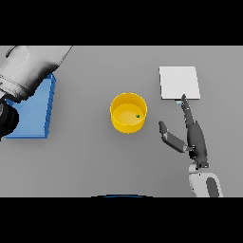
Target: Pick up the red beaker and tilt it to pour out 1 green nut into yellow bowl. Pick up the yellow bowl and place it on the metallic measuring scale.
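Note:
A yellow bowl (128, 113) stands near the middle of the table with one small green nut (138, 116) inside it. To its right and farther back lies the flat pale metallic scale (179, 82). My right hand (194, 135) is open just right of the bowl, fingers straight and pointing toward the scale's near edge, thumb spread toward the bowl, touching nothing. My left arm (28, 71) fills the upper left; its dark hand (7, 118) shows only partly at the left edge. No red beaker shows in the view.
A blue open tray (35, 111) lies at the left, partly under my left arm.

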Motion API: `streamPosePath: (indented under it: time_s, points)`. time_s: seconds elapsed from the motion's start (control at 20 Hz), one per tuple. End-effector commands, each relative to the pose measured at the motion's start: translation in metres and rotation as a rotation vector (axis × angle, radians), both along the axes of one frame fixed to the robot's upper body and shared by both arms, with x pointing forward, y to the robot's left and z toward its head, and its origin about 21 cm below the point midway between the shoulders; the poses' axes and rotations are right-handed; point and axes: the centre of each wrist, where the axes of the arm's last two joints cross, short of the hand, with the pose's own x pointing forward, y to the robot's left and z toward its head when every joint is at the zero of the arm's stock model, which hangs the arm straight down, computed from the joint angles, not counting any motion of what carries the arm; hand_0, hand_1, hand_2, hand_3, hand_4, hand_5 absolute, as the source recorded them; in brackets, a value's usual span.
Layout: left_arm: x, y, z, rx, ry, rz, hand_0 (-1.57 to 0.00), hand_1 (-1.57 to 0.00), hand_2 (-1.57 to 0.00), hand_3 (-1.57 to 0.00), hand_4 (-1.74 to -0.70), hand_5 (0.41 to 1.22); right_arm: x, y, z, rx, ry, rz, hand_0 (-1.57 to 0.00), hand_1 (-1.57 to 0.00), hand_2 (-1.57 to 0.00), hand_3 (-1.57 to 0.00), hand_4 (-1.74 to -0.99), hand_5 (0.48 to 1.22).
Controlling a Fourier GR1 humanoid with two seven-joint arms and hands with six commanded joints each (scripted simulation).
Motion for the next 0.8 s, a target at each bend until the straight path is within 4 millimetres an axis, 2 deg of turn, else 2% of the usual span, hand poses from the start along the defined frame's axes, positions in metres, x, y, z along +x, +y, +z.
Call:
streamPosePath:
  time_s: [0.0,0.15,0.25,0.4,0.55,0.65,0.75]
  points:
    - [0.004,0.015,0.009,-0.154,0.024,0.053,-1.57,-1.57,-1.57,-1.47,-1.73,1.221,0.001,0.000,-0.001,-0.019,0.000,-0.012,0.00,0.00,0.00,0.00,-1.146,0.641]
    - [0.014,0.074,0.028,-0.568,0.058,0.193,-1.57,-1.57,-1.57,-1.40,-1.74,1.221,0.007,0.005,0.002,-0.036,-0.007,-0.005,0.00,0.00,0.00,0.00,-1.142,0.630]
    - [0.018,0.122,0.021,-0.784,0.060,0.272,-1.57,-1.57,-1.57,-1.43,-1.74,1.221,0.007,0.005,0.000,0.020,-0.023,0.022,0.00,0.00,0.00,0.00,-1.110,0.623]
    - [0.019,0.181,-0.008,-1.068,0.054,0.403,-1.57,-1.57,-1.57,-1.50,-1.74,1.221,0.007,0.001,0.004,0.057,-0.026,0.044,0.00,0.00,0.00,0.00,-1.081,0.631]
    - [0.014,0.226,-0.046,-1.239,0.013,0.569,-1.57,-1.57,-1.57,-1.53,-1.74,1.221,0.006,0.000,0.002,0.048,-0.006,0.060,0.00,0.00,0.00,0.00,-1.126,0.651]
    - [0.010,0.245,-0.071,-1.352,0.000,0.695,-1.57,-1.57,-1.57,-1.55,-1.74,1.221,0.005,-0.001,0.001,0.060,-0.008,0.075,0.00,0.00,0.00,0.00,-1.148,0.663]
    - [0.006,0.257,-0.084,-1.468,-0.021,0.759,-1.57,-1.57,-1.57,-1.56,-1.74,1.221,0.009,-0.001,0.002,0.046,0.000,0.065,0.00,0.00,0.00,0.00,-1.165,0.672]
